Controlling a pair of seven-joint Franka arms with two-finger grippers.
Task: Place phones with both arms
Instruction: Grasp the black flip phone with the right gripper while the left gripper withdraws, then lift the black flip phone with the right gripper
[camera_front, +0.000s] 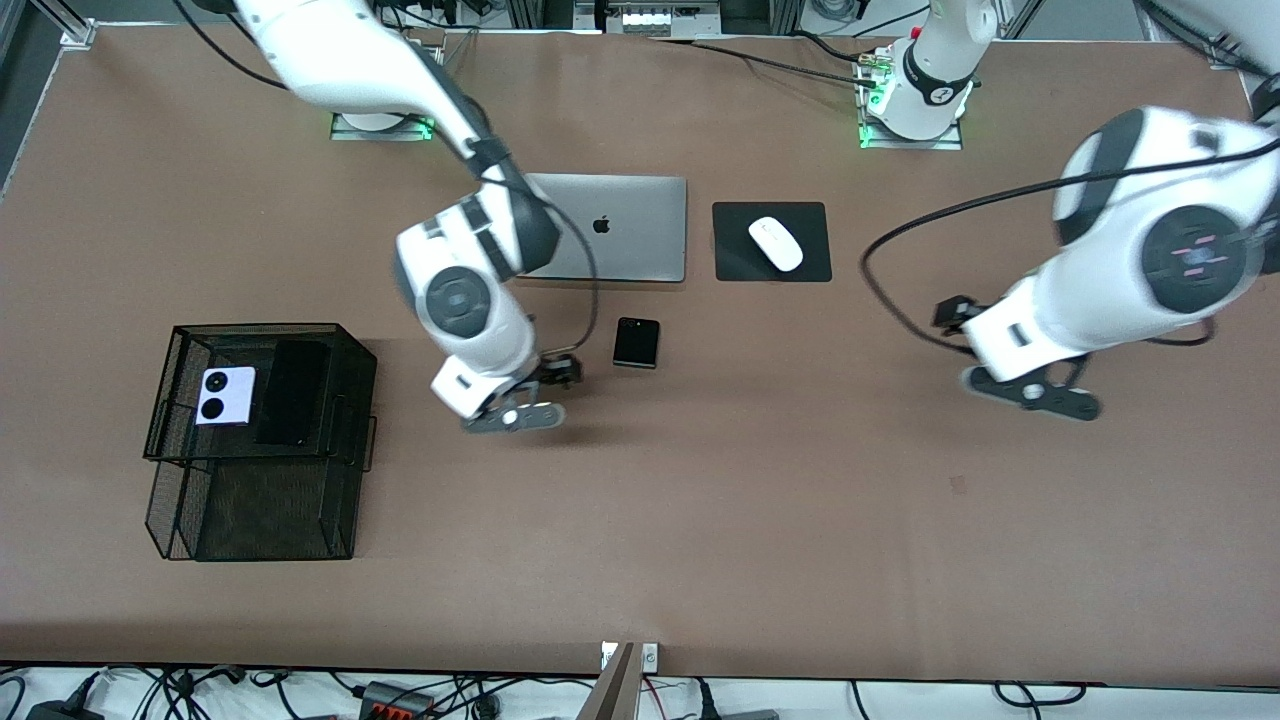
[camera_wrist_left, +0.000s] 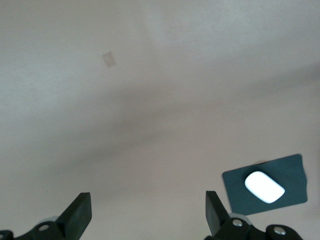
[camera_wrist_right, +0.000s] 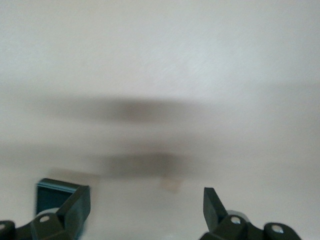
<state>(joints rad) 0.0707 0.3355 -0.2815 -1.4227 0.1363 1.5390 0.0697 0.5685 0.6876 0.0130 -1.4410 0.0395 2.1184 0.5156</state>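
Observation:
A small squarish black flip phone (camera_front: 636, 342) lies on the brown table, nearer the front camera than the laptop. My right gripper (camera_front: 514, 414) hangs open and empty over bare table beside it, toward the right arm's end. In the right wrist view the right gripper (camera_wrist_right: 146, 211) stands wide, and a corner of the flip phone (camera_wrist_right: 50, 196) shows past one finger. The lavender-white phone (camera_front: 225, 396) and the long slim black phone (camera_front: 292, 392) lie side by side in the black mesh tray (camera_front: 175, 430). My left gripper (camera_front: 1042, 394) (camera_wrist_left: 148, 212) is open and empty over bare table toward the left arm's end.
A closed silver laptop (camera_front: 620, 228) lies near the arms' bases, with a white mouse (camera_front: 775, 243) (camera_wrist_left: 264, 186) on a black pad (camera_front: 805, 262) (camera_wrist_left: 292, 172) beside it. The mesh tray has a second, lower tier (camera_front: 265, 520) nearer the front camera.

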